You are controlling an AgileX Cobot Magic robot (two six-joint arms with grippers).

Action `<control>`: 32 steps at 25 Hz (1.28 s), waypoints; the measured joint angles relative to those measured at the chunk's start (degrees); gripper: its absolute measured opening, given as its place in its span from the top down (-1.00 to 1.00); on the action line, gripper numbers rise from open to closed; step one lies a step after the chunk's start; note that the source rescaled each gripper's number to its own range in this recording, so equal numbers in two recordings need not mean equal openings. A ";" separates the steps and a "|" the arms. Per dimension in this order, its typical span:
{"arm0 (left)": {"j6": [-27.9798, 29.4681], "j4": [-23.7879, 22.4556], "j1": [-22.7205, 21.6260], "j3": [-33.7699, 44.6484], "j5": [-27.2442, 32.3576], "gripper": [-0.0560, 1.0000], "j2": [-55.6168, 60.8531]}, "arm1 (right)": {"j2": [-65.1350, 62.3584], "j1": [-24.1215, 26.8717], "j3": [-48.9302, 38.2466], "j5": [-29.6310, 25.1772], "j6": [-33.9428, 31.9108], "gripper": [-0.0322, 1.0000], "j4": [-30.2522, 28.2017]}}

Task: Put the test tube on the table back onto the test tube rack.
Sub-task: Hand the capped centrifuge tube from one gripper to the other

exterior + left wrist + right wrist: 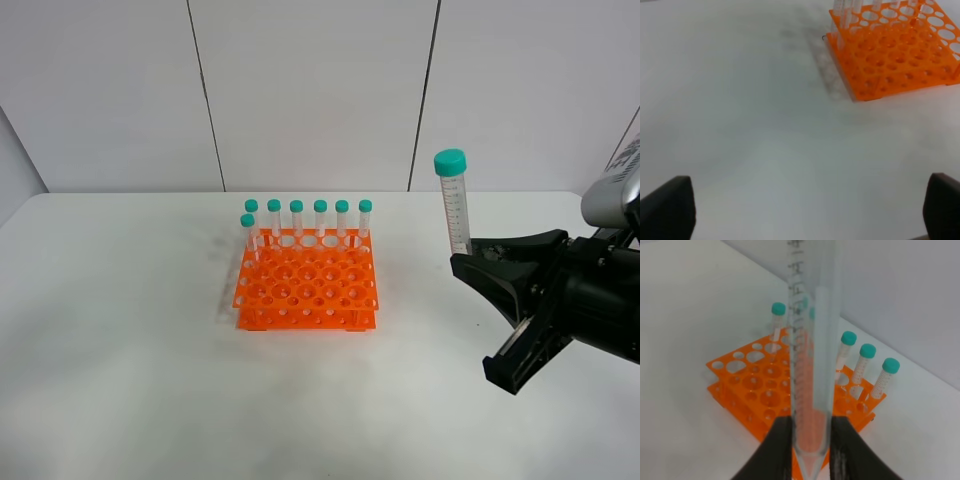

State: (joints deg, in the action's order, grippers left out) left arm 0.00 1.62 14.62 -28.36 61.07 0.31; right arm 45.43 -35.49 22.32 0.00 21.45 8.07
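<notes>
The right claw (pixel 462 262) is clamped on the lower end of the test tube (pixel 452 205), holding it upright above the counter (pixel 120 350), well right of the orange rack (pixel 308 290). The left claw (pixel 810 210) gapes wide over the counter near the rack. Other capped tubes (pixel 320 218) stand along the rack's far side.

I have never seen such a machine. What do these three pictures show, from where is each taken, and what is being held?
This is a robot with two arms. One picture comes from a camera mounted high above the plain white table. On it stands a bright orange plastic rack with round holes; seven clear teal-capped tubes stand near its far edge. The other two pictures come from cameras on the wrists. The right arm's black fingers are shut on one more clear teal-capped tube, held upright, apart from the rack. The left arm's black fingers are open and hold nothing.
</notes>
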 joint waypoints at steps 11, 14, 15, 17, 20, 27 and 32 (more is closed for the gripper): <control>0.00 0.00 0.00 0.00 0.00 -1.00 0.00 | 0.00 0.00 0.00 0.00 0.00 0.91 0.00; 0.00 0.75 0.85 0.00 -0.05 -1.00 0.00 | 0.00 0.00 0.00 0.00 0.00 0.91 0.00; -0.39 1.60 1.50 -0.20 -0.27 -1.00 0.00 | 0.00 0.00 0.00 0.00 0.00 0.91 0.00; -1.74 3.70 2.65 -0.63 -1.78 -1.00 0.00 | 0.00 0.00 0.00 0.00 0.00 0.91 0.00; -4.71 7.22 4.18 -0.94 -5.21 -1.00 0.00 | 0.00 0.00 0.00 0.00 0.00 0.91 0.00; -9.52 15.35 6.39 -0.94 -11.48 -1.00 -0.73 | 0.00 0.00 0.00 0.00 0.00 0.91 0.00; -15.80 24.60 7.05 -0.94 -16.04 -1.00 -7.73 | 0.00 0.00 0.00 0.00 0.00 0.91 0.00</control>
State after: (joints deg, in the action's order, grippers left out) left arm -15.80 26.22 21.67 -29.30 45.04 -7.41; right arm 45.43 -35.49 22.32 0.00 21.45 8.07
